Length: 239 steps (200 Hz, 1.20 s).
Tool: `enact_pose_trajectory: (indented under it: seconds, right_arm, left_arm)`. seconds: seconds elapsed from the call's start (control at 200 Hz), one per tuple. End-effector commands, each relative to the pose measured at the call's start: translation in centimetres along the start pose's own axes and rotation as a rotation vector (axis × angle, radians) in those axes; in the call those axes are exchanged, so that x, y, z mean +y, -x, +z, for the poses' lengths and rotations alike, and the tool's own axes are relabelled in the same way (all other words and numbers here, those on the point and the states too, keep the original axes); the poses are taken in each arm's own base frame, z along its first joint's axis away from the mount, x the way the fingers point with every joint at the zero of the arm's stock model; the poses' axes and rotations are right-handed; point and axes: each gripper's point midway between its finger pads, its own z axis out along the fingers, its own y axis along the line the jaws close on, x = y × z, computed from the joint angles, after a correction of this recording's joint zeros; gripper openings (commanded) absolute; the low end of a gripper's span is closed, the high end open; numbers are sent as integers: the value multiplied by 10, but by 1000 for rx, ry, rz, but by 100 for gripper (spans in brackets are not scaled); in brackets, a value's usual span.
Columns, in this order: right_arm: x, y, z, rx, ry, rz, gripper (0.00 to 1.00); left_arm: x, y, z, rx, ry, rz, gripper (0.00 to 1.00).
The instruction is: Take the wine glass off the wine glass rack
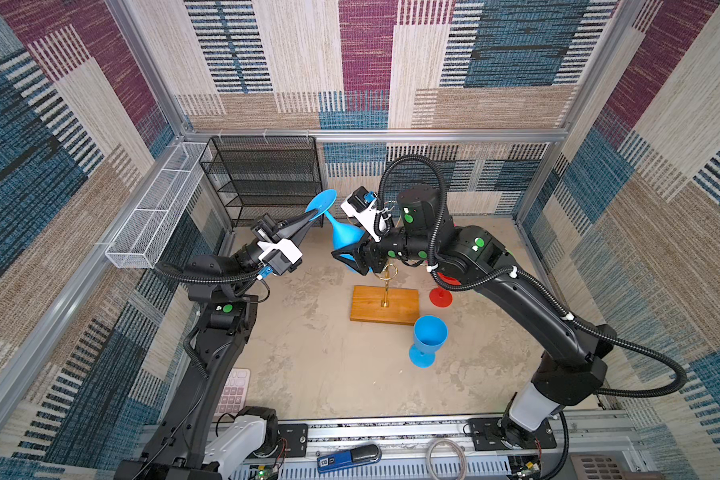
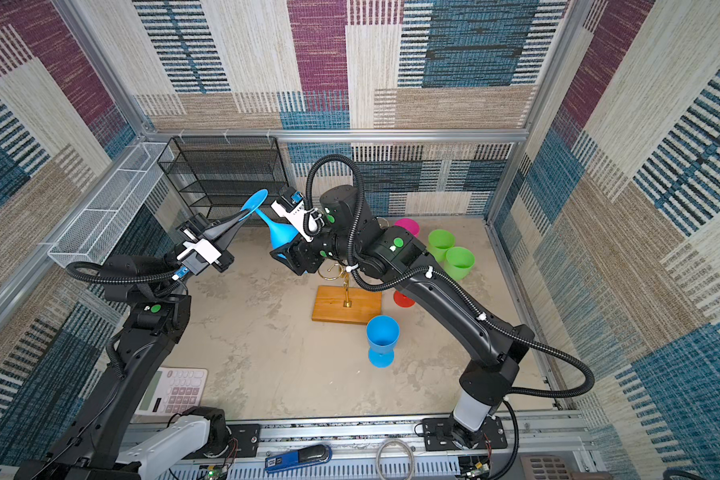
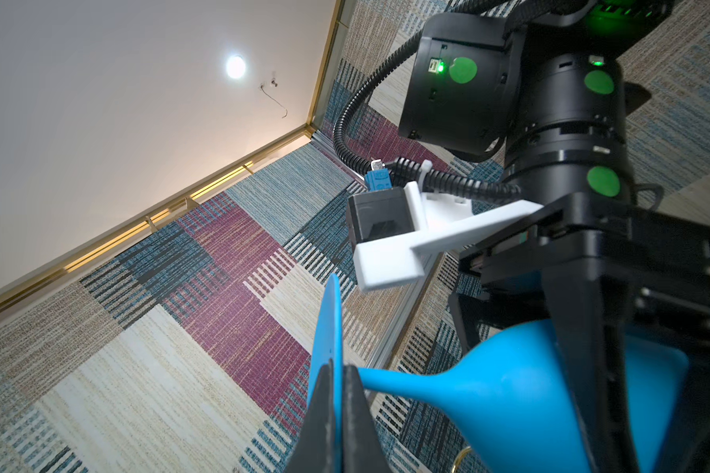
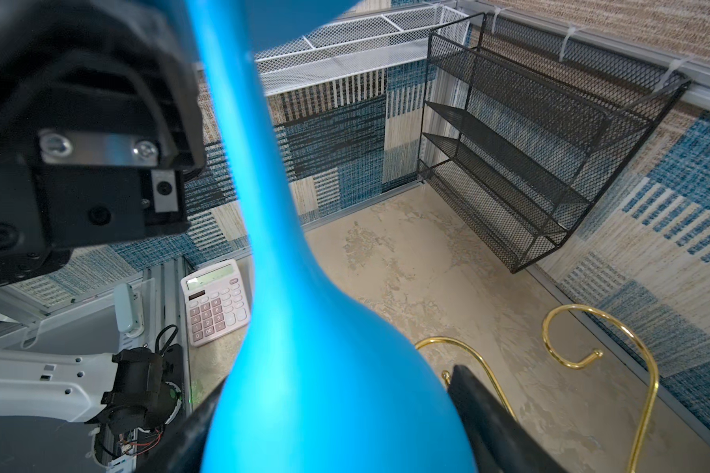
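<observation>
My left claw [image 3: 339,372], pinched shut, grips the flat foot of the blue plastic wine glass [image 1: 345,237]. My right claw [image 4: 341,426] stands wide, with a finger on each side of the bowl. The glass hangs tilted in the air, near the curled arms of the gold wire wine glass rack [image 1: 374,309] on its orange-brown wooden base.

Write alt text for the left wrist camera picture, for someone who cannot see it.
Seen close up, the left gripper pinches the flat foot of a blue wine glass, while the right gripper clasps its bowl. Behind them are a patterned wall and a pale ceiling with one round light.
</observation>
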Motion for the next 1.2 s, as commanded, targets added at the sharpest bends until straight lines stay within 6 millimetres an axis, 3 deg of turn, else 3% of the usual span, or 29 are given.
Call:
enact_pose_trajectory:
  seconds: [0.0, 0.17, 0.431, 0.626, 0.781, 1.002, 1.192]
  right_arm:
    - [6, 7, -1, -28, 28, -12, 69]
    - [11, 10, -4, -50, 50, -11, 80]
    - [20, 26, -25, -148, 75, -29, 100]
    - [27, 41, -49, -239, 80, -61, 99]
    - [31, 48, -70, -296, 74, -96, 99]
    - [21, 61, -110, -387, 48, -93, 99]
    - [8, 62, -140, -456, 27, -70, 99]
  left_arm:
    - [16, 9, -1, -9, 79, 10, 0]
    - [21, 8, -3, 3, 106, -7, 0]
    - [26, 4, -7, 30, 153, -69, 0]
    - [33, -4, -12, 60, 220, -147, 0]
    - [39, -23, -21, 135, 308, -234, 0]
    - [49, -60, -51, 213, 480, -444, 0]
    - [61, -72, -80, 144, 592, -679, 0]
